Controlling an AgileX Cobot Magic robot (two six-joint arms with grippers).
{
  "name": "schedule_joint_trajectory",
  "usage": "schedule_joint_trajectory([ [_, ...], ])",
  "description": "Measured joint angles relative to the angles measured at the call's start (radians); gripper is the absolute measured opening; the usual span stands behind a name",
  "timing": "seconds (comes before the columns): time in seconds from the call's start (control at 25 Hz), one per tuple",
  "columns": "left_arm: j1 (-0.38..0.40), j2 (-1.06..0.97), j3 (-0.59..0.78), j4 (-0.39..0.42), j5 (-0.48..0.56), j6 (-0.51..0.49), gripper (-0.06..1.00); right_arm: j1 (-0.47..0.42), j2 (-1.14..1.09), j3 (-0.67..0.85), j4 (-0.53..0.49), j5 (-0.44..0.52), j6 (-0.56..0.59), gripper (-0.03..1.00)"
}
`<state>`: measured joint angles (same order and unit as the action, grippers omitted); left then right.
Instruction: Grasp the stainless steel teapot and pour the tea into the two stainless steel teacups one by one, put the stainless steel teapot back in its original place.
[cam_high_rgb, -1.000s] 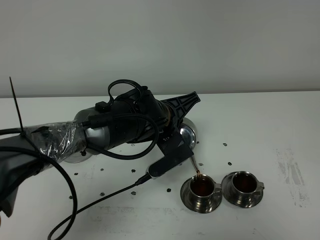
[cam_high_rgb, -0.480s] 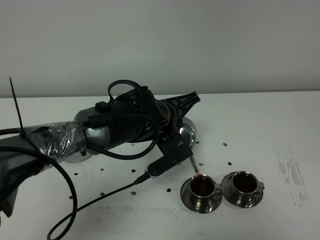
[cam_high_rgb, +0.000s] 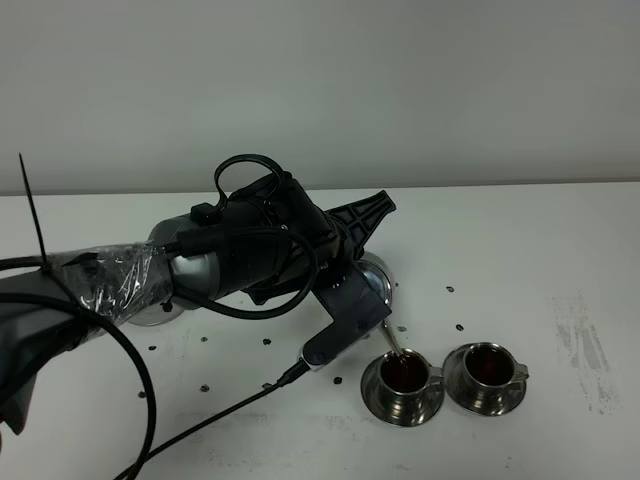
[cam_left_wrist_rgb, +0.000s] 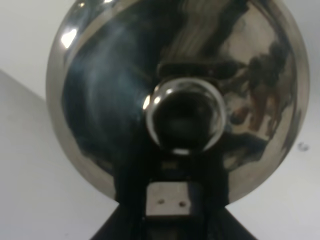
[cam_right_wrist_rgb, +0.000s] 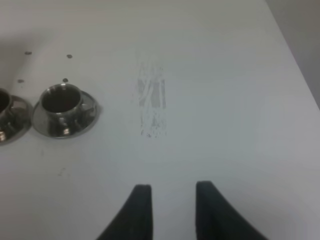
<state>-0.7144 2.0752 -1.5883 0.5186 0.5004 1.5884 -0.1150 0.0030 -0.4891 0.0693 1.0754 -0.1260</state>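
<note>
My left gripper (cam_high_rgb: 352, 262) is shut on the stainless steel teapot (cam_high_rgb: 374, 276) and holds it tipped far over towards the two stainless steel teacups. The thin spout (cam_high_rgb: 390, 340) points down at the rim of the left teacup (cam_high_rgb: 404, 374), which holds dark reddish-brown tea (cam_high_rgb: 404, 370). The right teacup (cam_high_rgb: 489, 366) also holds tea and sits on its saucer (cam_high_rgb: 486, 396). In the left wrist view the teapot's lid and knob (cam_left_wrist_rgb: 184, 116) fill the picture above the gripper (cam_left_wrist_rgb: 168, 201). The right gripper (cam_right_wrist_rgb: 172, 197) hovers over bare table with nothing between its narrowly set fingers, the right teacup (cam_right_wrist_rgb: 61, 99) off to one side.
The white table (cam_high_rgb: 560, 250) has small dark specks around the cups and a scuffed patch (cam_high_rgb: 582, 340) at the right. A black cable (cam_high_rgb: 200, 410) trails over the front left. A shiny round steel piece (cam_high_rgb: 158, 312) shows under the left arm.
The left wrist has rolled back and dropped a little, starting to tip the teapot back towards level and bringing the spout closer to the left teacup. The cups have not moved.
</note>
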Motion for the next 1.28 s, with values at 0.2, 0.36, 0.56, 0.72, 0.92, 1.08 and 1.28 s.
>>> schedule_joint_trajectory([
  [0.2, 0.001, 0.000, 0.000, -0.057, 0.026, -0.120, 0.26, 0.000, 0.000, 0.000, 0.000, 0.000, 0.000, 0.23],
  [0.36, 0.013, -0.014, 0.000, -0.091, 0.045, -0.214, 0.26, 0.000, 0.000, 0.000, 0.000, 0.000, 0.000, 0.23],
  [0.56, 0.029, -0.108, 0.010, -0.212, 0.120, -0.261, 0.26, 0.000, 0.000, 0.000, 0.000, 0.000, 0.000, 0.23],
  [0.72, 0.028, -0.243, 0.157, -0.311, 0.039, -0.303, 0.26, 0.000, 0.000, 0.000, 0.000, 0.000, 0.000, 0.23],
  [0.92, 0.020, -0.394, 0.345, -0.510, -0.005, -0.309, 0.26, 0.000, 0.000, 0.000, 0.000, 0.000, 0.000, 0.23],
  [1.08, 0.019, -0.445, 0.445, -0.716, 0.052, -0.336, 0.26, 0.000, 0.000, 0.000, 0.000, 0.000, 0.000, 0.23],
  [1.28, 0.018, -0.441, 0.506, -0.766, 0.075, -0.343, 0.26, 0.000, 0.000, 0.000, 0.000, 0.000, 0.000, 0.23],
])
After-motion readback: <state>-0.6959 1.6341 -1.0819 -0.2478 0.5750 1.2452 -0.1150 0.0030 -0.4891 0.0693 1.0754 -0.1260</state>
